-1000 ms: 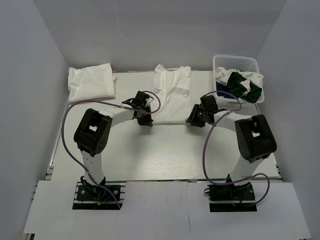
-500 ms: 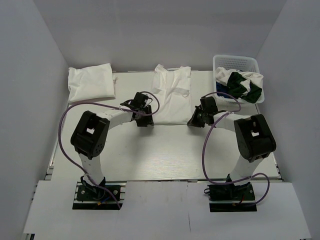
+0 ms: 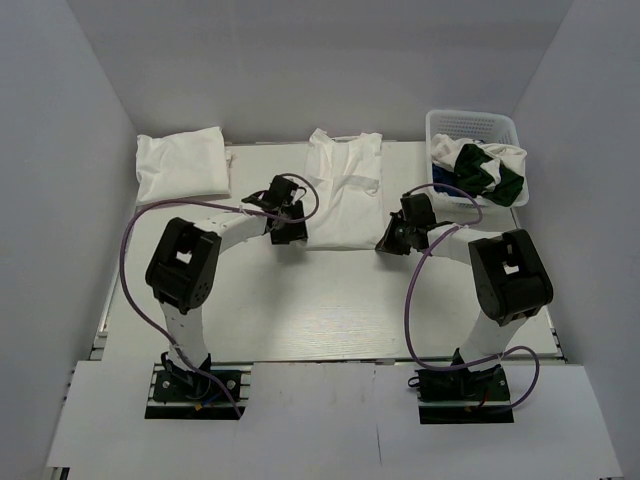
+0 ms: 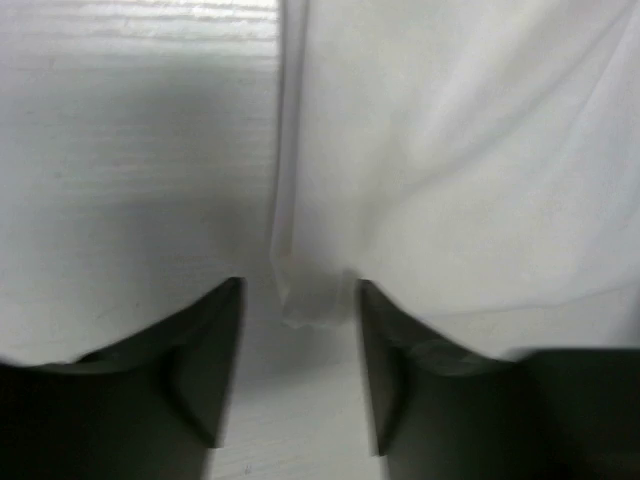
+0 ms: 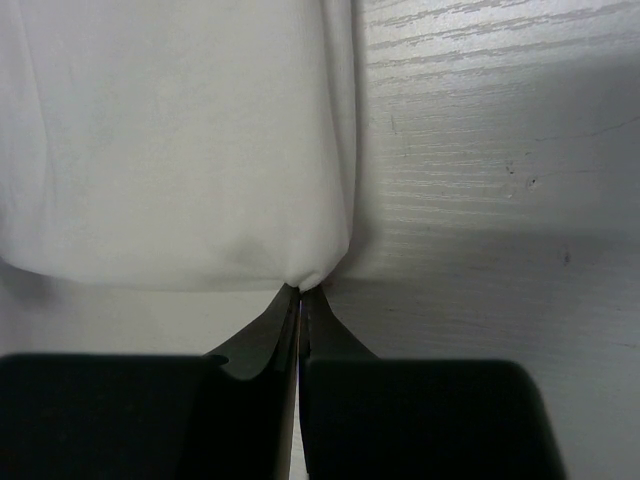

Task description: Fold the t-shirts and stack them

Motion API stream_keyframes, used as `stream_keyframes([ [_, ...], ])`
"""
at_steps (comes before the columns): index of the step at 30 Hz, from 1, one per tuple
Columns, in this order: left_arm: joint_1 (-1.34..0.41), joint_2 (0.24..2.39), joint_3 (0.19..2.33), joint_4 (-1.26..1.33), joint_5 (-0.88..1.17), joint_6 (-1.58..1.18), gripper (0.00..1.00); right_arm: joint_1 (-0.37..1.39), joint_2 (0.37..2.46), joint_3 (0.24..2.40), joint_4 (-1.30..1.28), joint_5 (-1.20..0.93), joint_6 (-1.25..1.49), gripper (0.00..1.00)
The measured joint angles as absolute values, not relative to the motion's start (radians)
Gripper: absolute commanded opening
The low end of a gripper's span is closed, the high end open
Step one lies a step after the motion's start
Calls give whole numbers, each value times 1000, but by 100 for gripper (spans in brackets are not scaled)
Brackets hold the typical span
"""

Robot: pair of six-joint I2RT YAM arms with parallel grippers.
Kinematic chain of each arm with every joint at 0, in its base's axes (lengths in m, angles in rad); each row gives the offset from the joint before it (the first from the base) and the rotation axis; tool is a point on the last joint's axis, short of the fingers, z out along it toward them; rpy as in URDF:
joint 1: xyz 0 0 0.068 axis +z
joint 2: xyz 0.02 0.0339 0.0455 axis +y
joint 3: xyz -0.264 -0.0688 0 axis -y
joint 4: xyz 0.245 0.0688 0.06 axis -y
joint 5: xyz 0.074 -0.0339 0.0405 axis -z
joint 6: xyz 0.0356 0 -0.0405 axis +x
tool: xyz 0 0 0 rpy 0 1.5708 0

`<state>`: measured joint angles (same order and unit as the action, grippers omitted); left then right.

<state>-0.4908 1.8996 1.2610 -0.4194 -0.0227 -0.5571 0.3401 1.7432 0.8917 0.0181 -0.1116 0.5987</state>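
Nearest the camera above, the left arm (image 3: pixel 185 265) and right arm (image 3: pixel 510 275) rise from the front edge of the bench (image 3: pixel 300 310) and bend inward, each ending at a near corner of the spread shirt (image 3: pixel 343 190), a white one lying flat at mid-bench with its collar toward the far wall. From above, the dark wrists hide how the jaws stand; only the wrist cameras show it. On the left wrist, the left jaws are parted moderately wide, their fingers (image 4: pixel 200 370) either side of the shirt's (image 4: pixel 450 150) near left corner, which lies between them without being pinched, bare bench (image 4: pixel 130 150) to its left. On the right wrist, the right jaws are pressed fully together, fingers (image 5: pixel 260 350) meeting on the near right corner of the shirt (image 5: pixel 170 130), the cloth puckered into a point at the tips. Farther back, seen only from above, a folded shirt (image 3: pixel 182 165) in white sits at the far left corner, and a white basket (image 3: pixel 470 122) at the far right holds crumpled green and white shirts (image 3: pixel 482 168). Compared with a second ago, the left wrist has shifted slightly toward the far side along the shirt's left edge, while the right wrist has hardly moved.
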Motion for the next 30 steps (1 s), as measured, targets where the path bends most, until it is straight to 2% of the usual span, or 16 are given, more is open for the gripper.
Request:
stream_keyframes([
  [2,-487,1930,1289,-410,-14,-557,30,340,1743,892,18,-111,598,0],
  [3,-486,1944,1296,-407,-8,-554,10,340,1743,892,19,-111,597,0],
  [4,-486,1956,1300,-406,1,-553,0,340,1743,892,18,-109,596,0],
  [11,-487,1924,1236,-369,56,-546,0,350,1711,876,-6,-85,593,0],
  [19,-521,1656,1029,-418,265,-536,0,430,1361,722,-159,-67,565,0],
  [23,-540,1544,1034,-443,328,-524,0,462,1228,716,-250,-53,559,0],
  [30,-551,1428,1116,-478,281,-517,0,474,1126,811,-324,44,554,0],
])
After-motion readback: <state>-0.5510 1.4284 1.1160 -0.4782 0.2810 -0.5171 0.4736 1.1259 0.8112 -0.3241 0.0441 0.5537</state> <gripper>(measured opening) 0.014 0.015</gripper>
